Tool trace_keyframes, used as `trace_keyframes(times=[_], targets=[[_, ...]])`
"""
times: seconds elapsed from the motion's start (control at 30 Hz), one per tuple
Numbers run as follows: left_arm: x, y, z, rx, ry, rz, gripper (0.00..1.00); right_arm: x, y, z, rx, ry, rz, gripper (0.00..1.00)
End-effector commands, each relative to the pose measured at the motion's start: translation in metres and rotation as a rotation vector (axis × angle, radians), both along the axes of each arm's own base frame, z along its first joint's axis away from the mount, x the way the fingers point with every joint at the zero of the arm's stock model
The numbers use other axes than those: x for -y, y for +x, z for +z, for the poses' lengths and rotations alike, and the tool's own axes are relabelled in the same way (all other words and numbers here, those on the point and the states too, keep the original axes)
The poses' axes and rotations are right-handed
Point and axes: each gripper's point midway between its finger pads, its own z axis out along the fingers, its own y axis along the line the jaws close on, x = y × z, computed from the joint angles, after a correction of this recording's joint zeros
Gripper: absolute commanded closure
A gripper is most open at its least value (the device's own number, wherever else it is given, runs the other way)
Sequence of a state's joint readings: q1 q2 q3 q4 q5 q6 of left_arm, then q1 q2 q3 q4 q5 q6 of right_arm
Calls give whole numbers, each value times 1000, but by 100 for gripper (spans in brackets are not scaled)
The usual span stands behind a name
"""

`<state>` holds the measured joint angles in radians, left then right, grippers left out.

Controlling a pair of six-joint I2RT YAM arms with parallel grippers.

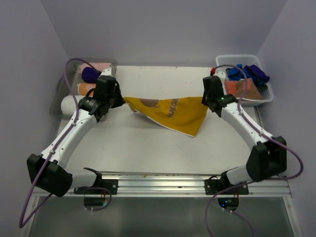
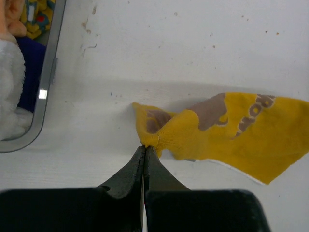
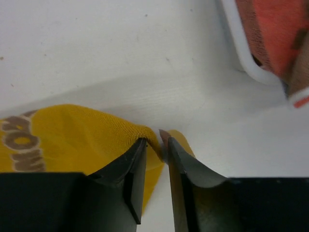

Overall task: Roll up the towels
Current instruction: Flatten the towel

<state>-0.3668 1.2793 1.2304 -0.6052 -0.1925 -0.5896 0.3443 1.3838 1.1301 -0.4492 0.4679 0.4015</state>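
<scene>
Clenched with the left jaws on one corner of the mustard towel (image 2: 241, 130); parted slightly with the right jaws around the opposite corner, grip seemingly slack; stretched across the far middle of the desk (image 1: 148, 148), not yet rolled; roughly midway, by judgement: rolled towels (image 1: 89, 75) in the tray (image 1: 112, 63) at the far left corner, loose towels (image 1: 247, 74) in the basket (image 1: 256, 102) at the far right.

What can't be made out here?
Right wrist: whether the right gripper grips the yellow towel; its fingers cover the corner.
Top external: its lettering, too small and creased.
Left wrist: what fills the tray, cut off by the left edge.
Right wrist: what fills the basket, blurred and cut by the frame edge.
</scene>
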Motion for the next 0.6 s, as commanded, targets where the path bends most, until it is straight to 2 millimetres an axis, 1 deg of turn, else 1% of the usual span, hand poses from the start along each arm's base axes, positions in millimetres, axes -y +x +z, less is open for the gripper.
trace_keyframes(times=[0.0, 0.03, 0.07, 0.1, 0.13, 0.17, 0.2, 0.23, 0.27, 0.3, 0.33, 0.37, 0.4, 0.43, 0.47, 0.57], targets=[[8, 8, -20, -7, -12, -41, 100, -20, 36, -9, -84, -7, 62, 62], [10, 8, -24, -16, -14, -48, 100, -24, 35, -10, -101, 4, 80, 58], [12, 5, -35, -45, -16, -64, 100, -32, 30, -17, -116, 35, 112, 50], [12, 4, -39, -55, -16, -65, 100, -33, 25, -21, -117, 54, 118, 49], [13, 3, -41, -54, -21, -66, 100, -36, 21, -11, -75, 94, 118, 48], [12, 2, -43, -57, -20, -64, 100, -36, 7, -31, -122, 104, 124, 48], [12, 1, -45, -56, -23, -64, 100, -39, -3, -38, -144, 133, 138, 48], [12, 0, -46, -55, -26, -62, 100, -41, -13, -41, -149, 169, 126, 48], [11, 0, -47, -56, -24, -60, 100, -39, -33, -66, -207, 183, 125, 48], [12, -1, -47, -56, -26, -60, 100, -45, -46, -75, -235, 223, 138, 47], [11, -1, -48, -60, -23, -59, 100, -49, -54, -72, -208, 284, 123, 46], [11, -1, -49, -62, -24, -58, 100, -47, -74, -96, -258, 302, 110, 45], [11, -2, -50, -66, -23, -62, 100, -52, -82, -101, -267, 343, 112, 43], [12, -2, -50, -64, -25, -64, 100, -55, -86, -103, -250, 394, 84, 40], [12, -3, -52, -69, -25, -67, 100, -53, -98, -112, -260, 413, 74, 39], [12, -3, -54, -75, -22, -70, 100, -52, -103, -117, -242, 441, 50, 39]])
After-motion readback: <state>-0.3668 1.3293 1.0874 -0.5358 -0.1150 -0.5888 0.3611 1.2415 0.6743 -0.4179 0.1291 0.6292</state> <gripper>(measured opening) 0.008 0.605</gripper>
